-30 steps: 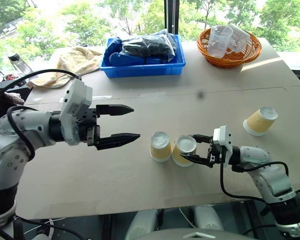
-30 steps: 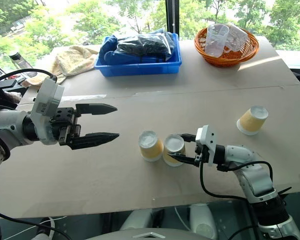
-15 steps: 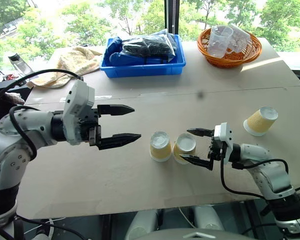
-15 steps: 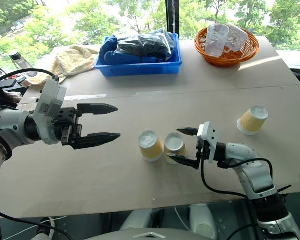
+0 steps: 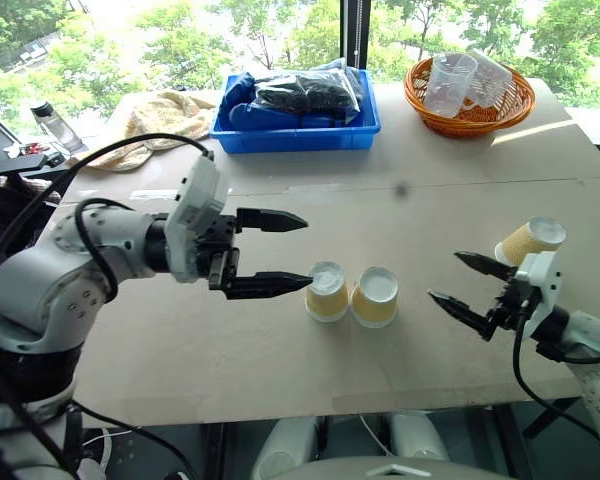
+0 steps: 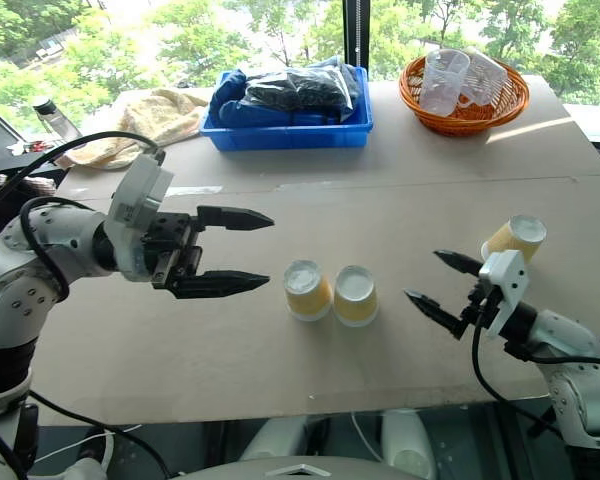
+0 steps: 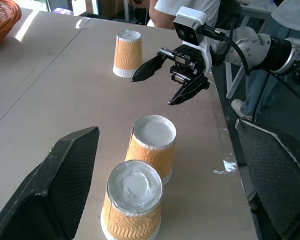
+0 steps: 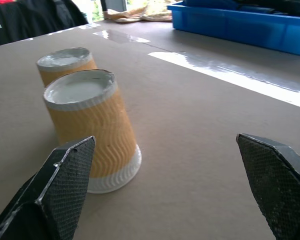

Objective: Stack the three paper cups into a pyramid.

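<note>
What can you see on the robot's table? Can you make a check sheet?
Surface: tan board table, flat.
Job's things: two yellow-tan paper cups upside down, side by side; third yellow-tan paper cup apart, none stacked.
Clutter: blue plastic bin of dark bags; orange wicker basket holding clear plastic cups; beige cloth.
Grippers: left gripper open beside the pair; right gripper open, holding nothing.
Cables: black cables on the arms.
Surroundings: trees outside.

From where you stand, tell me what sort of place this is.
Probably an indoor lab or office workspace by a window: a large work table with a blue bin and a wicker basket of plastic cups, and green trees outside.
</note>
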Controlling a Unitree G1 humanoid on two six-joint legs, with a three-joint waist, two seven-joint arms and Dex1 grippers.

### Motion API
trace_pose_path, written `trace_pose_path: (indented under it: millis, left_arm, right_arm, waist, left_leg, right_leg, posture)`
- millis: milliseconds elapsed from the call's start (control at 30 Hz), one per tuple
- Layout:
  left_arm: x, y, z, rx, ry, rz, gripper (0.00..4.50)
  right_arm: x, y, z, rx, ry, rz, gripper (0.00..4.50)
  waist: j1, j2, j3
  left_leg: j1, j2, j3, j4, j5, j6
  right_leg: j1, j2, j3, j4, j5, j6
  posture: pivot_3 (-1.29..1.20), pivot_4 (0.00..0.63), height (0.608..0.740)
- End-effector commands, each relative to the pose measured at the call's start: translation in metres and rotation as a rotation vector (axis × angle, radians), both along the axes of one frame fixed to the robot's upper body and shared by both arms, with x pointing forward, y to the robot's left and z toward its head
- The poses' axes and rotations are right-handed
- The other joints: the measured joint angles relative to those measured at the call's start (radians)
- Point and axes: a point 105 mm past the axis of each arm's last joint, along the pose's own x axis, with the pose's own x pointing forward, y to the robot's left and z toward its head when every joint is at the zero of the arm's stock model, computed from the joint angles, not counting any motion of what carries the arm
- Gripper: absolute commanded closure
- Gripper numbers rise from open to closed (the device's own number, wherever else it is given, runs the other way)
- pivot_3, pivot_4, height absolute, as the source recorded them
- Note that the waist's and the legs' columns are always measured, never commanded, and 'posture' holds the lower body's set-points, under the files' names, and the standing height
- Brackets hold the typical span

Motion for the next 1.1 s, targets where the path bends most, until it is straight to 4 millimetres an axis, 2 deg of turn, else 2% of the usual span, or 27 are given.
trace_pose_path:
  millis: [33,133,233,533,633,833,967,1100]
  left_arm:
    - [0.006,-0.01,0.005,-0.011,-0.029,-0.04,0.0]
    - [0.011,-0.019,0.013,-0.068,-0.031,-0.067,0.0]
    - [0.014,-0.025,0.013,-0.06,-0.039,-0.093,0.0]
    - [0.012,-0.022,0.013,-0.054,-0.053,-0.089,0.0]
    - [0.012,-0.02,0.011,-0.048,-0.052,-0.078,0.0]
    - [0.012,-0.018,0.011,-0.05,-0.061,-0.061,0.0]
    - [0.012,-0.016,0.01,-0.053,-0.061,-0.05,0.0]
    - [0.012,-0.016,0.008,-0.051,-0.058,-0.046,0.0]
  right_arm:
    - [0.016,-0.041,0.026,0.004,-0.117,-0.292,0.03]
    - [0.021,-0.059,0.033,0.016,-0.167,-0.393,0.03]
    - [0.028,-0.079,0.027,0.057,-0.147,-0.521,0.03]
    - [0.04,-0.105,0.013,0.05,-0.118,-0.675,0.03]
    - [0.043,-0.108,0.008,0.074,-0.099,-0.686,0.03]
    - [0.046,-0.108,0.012,0.076,-0.119,-0.681,0.03]
    - [0.042,-0.083,0.017,0.061,-0.144,-0.549,0.03]
    - [0.04,-0.079,0.021,-0.014,-0.205,-0.534,0.03]
  waist:
    - [-0.004,0.0,0.0]
    - [-0.005,0.0,0.0]
    - [-0.005,0.0,0.0]
    - [-0.006,0.0,0.0]
    - [-0.007,0.0,0.0]
    - [-0.008,0.0,0.0]
    - [-0.008,0.0,0.0]
    - [-0.009,0.0,0.0]
  left_leg:
    - [0.0,0.0,0.0,0.0,0.0,0.0]
    - [0.0,0.0,0.0,0.001,0.0,0.0]
    - [0.0,0.0,0.0,0.001,0.0,0.0]
    - [0.0,0.0,0.001,0.003,0.0,0.0]
    - [0.0,0.0,0.001,0.003,0.0,0.0]
    - [0.0,0.0,0.001,0.004,0.0,0.0]
    - [0.0,0.0,0.001,0.004,0.0,0.0]
    - [0.0,0.0,0.001,0.004,0.0,0.0]
  right_leg:
    - [0.0,0.0,0.0,0.0,0.0,0.0]
    - [0.0,0.0,0.0,0.001,0.0,0.0]
    - [0.0,0.0,0.0,0.001,0.0,0.0]
    - [0.0,0.0,0.001,0.002,0.0,0.0]
    - [0.001,0.0,0.0,0.002,0.0,0.0]
    - [0.001,0.0,0.001,0.002,0.0,0.0]
    - [0.001,0.0,0.001,0.002,0.0,0.0]
    - [0.001,0.001,0.001,0.002,0.0,0.0]
  posture:
    - [0.0,0.15,0.74]
    - [0.0,0.15,0.74]
    - [0.0,0.15,0.74]
    - [0.0,0.15,0.74]
    - [0.0,0.15,0.74]
    - [0.0,0.15,0.74]
    - [0.0,0.15,0.74]
    - [0.0,0.15,0.74]
